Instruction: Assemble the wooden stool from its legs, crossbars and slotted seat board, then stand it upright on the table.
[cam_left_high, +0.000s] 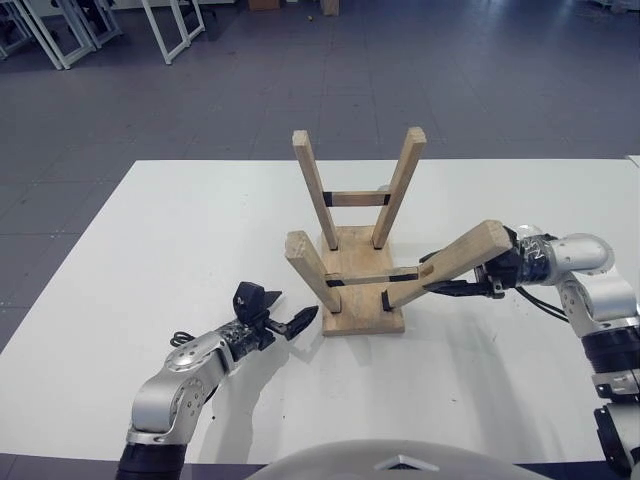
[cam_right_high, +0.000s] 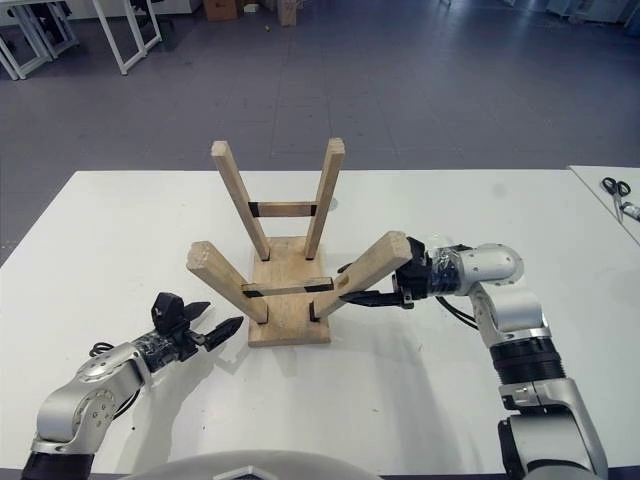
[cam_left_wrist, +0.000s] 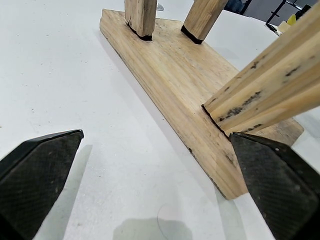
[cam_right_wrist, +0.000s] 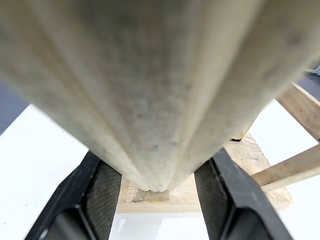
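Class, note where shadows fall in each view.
Left eye view: soft shadows on the table under the left tool and right of the seat board. Left wrist view: a faint grey patch on the table near the board. Right wrist view: the gripped leg looks shaded, the table behind it bright.

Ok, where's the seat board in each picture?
Left eye: the seat board lies flat mid-table, legs pointing up.
Right eye: same spot, slightly left of centre.
Left wrist: a long plank just beyond the open left gripper.
Right wrist: a strip seen past the leg held in the right gripper.
Shared landmark: the white table under it.
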